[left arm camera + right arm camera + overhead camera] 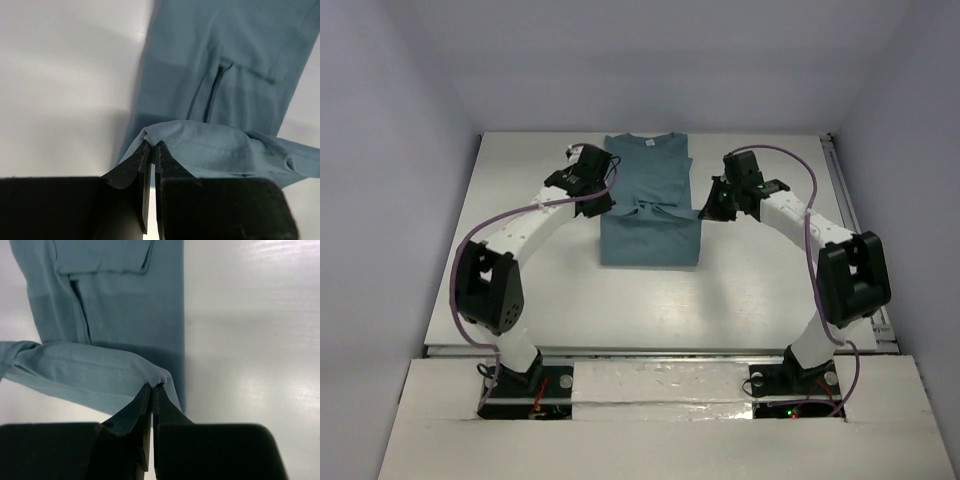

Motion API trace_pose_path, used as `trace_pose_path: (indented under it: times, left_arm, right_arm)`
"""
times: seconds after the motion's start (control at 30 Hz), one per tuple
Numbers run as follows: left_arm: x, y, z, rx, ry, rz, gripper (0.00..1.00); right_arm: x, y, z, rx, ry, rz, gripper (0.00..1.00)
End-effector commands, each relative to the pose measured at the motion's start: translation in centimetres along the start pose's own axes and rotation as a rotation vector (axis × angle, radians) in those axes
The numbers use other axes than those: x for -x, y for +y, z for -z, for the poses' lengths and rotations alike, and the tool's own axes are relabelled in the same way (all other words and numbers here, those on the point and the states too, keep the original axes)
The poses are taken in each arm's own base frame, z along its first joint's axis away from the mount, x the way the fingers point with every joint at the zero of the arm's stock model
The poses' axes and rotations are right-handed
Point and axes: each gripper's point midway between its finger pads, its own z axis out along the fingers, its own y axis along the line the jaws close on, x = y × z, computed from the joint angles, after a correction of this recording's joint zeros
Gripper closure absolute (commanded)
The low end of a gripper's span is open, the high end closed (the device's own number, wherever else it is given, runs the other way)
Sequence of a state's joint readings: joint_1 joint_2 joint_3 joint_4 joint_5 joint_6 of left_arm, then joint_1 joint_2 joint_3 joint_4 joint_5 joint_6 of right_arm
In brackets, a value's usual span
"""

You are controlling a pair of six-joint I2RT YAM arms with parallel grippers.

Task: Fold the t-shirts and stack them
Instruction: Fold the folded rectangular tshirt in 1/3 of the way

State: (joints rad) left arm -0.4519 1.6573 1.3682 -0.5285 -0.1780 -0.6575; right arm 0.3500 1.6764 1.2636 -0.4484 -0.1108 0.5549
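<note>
Left gripper [151,145] and right gripper [151,386] are clamped on the t-shirt [650,190] hem [200,142]. I should carry it level (no skew) toward the collar [646,140].

Overhead plus 2 wrist close-ups on t-shirt [645,175]

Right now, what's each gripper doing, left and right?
Left gripper: closed, pinching a stitched edge of the plain teal cotton t-shirt.
Right gripper: closed, pinching a stitched edge of the same t-shirt.
</note>
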Motion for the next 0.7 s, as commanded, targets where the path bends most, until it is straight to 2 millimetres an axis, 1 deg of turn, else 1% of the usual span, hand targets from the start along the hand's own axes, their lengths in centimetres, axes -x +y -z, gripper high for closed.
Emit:
trace_pose_path:
  times: [0.0, 0.03, 0.07, 0.1, 0.13, 0.17, 0.2, 0.23, 0.27, 0.3, 0.33, 0.37, 0.4, 0.43, 0.47, 0.5, 0.53, 0.6, 0.63, 0.67]
  left_arm:
    - [5.0, -2.3, -0.4, -0.046, -0.126, -0.022, 1.00]
    - [4.8, -2.0, -2.1, -0.021, -0.102, -0.028, 1.00]
    - [5.7, -2.7, -2.1, -0.029, -0.115, -0.030, 1.00]
    - [6.1, -2.5, -2.9, -0.017, -0.111, -0.030, 1.00]
    - [5.6, -2.5, -4.3, -0.004, -0.093, -0.040, 1.00]
    - [5.7, -2.8, -4.8, -0.007, -0.089, -0.042, 1.00]
    - [6.6, -2.8, -5.2, -0.006, -0.103, -0.033, 1.00]
    - [6.7, -2.5, -6.4, 0.008, -0.099, -0.031, 1.00]
    - [6.7, -2.6, -6.9, 0.009, -0.096, -0.032, 1.00]
    - [7.4, -2.5, -7.3, 0.012, -0.104, -0.017, 1.00]
    - [7.2, -1.9, -8.5, 0.033, -0.086, -0.005, 1.00]
    - [7.2, -2.0, -8.9, 0.034, -0.085, -0.003, 1.00]
    - [7.3, -2.2, -9.2, 0.031, -0.084, 0.001, 1.00]
    - [7.2, -1.7, -9.9, 0.044, -0.075, 0.014, 1.00]
    - [7.2, -1.7, -10.2, 0.047, -0.076, 0.019, 1.00]
    - [7.1, -1.7, -10.4, 0.045, -0.074, 0.019, 1.00]
    - [7.0, -1.7, -10.5, 0.046, -0.068, 0.021, 1.00]
    - [7.5, -1.7, -10.4, 0.058, -0.082, 0.023, 0.85]
    - [8.0, -1.7, -10.2, 0.057, -0.104, 0.023, 0.73]
    - [9.2, -1.8, -9.0, 0.056, -0.149, 0.022, 0.51]
  right_arm:
    - [4.3, 1.0, -0.7, 0.056, -0.078, 0.052, 1.00]
    - [4.9, 1.2, -1.6, 0.057, -0.072, 0.064, 1.00]
    - [5.0, 1.5, -2.1, 0.066, -0.063, 0.072, 1.00]
    - [5.6, 1.1, -2.6, 0.060, -0.065, 0.069, 1.00]
    - [5.9, 1.2, -3.7, 0.061, -0.059, 0.076, 1.00]
    - [6.3, 0.8, -4.2, 0.055, -0.058, 0.070, 1.00]
    - [6.5, 0.9, -4.7, 0.056, -0.059, 0.070, 1.00]
    - [7.0, 0.6, -5.1, 0.055, -0.063, 0.061, 1.00]
    - [7.6, 0.1, -5.9, 0.049, -0.066, 0.050, 1.00]
    - [7.9, 0.3, -6.3, 0.058, -0.070, 0.049, 1.00]
    - [8.3, 0.0, -6.7, 0.059, -0.071, 0.041, 1.00]
    - [8.3, 0.1, -7.1, 0.069, -0.062, 0.044, 1.00]
    - [8.5, 0.1, -7.9, 0.066, -0.056, 0.046, 1.00]
    - [8.4, 0.0, -8.3, 0.063, -0.048, 0.049, 1.00]
    - [8.4, 0.0, -8.6, 0.064, -0.042, 0.048, 1.00]
    - [8.4, -0.1, -9.3, 0.061, -0.035, 0.047, 0.97]
    - [8.5, -0.1, -9.4, 0.061, -0.035, 0.047, 0.90]
    - [8.7, -0.1, -9.2, 0.056, -0.038, 0.045, 0.73]
    - [8.9, 0.1, -8.9, 0.062, -0.045, 0.049, 0.55]
    - [9.1, 0.4, -8.6, 0.069, -0.053, 0.054, 0.49]
